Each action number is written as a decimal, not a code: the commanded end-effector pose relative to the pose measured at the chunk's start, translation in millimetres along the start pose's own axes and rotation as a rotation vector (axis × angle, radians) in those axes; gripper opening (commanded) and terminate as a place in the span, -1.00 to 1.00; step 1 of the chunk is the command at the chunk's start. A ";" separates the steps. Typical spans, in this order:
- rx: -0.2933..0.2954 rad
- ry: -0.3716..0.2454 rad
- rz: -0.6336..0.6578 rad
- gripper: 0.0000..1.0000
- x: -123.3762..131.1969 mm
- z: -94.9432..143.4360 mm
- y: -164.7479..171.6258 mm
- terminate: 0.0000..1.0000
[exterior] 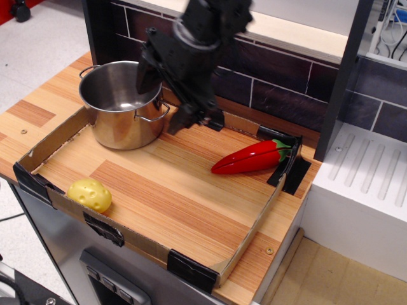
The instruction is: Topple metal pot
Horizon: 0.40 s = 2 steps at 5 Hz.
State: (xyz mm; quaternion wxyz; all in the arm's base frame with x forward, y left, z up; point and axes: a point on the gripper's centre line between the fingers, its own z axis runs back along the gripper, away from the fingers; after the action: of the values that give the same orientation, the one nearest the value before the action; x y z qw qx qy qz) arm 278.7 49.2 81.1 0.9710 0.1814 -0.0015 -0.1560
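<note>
Shiny steel makes up the metal pot (121,105), which stands upright near the back left corner of the desk (172,190), inside a low cardboard tray (251,232). We think it is hard, smooth and slippery, and quite light since it looks empty. Our gripper (166,95) is spread wide, one finger over the pot's rim and one just outside by the wire handle (152,114). We would push or hook the rim up high to tip it. The gripper is blurry, so we cannot tell if it touches the pot. The far handle is partly hidden.
</note>
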 end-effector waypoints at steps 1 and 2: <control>-0.041 -0.113 0.050 1.00 8.2 9.8 29.8 -1.00; 0.001 -0.132 0.115 1.00 11.1 0.4 31.4 -1.00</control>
State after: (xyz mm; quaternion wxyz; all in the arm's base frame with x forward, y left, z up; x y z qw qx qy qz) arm 297.7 74.9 83.4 0.9783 0.1649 -0.0649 -0.1077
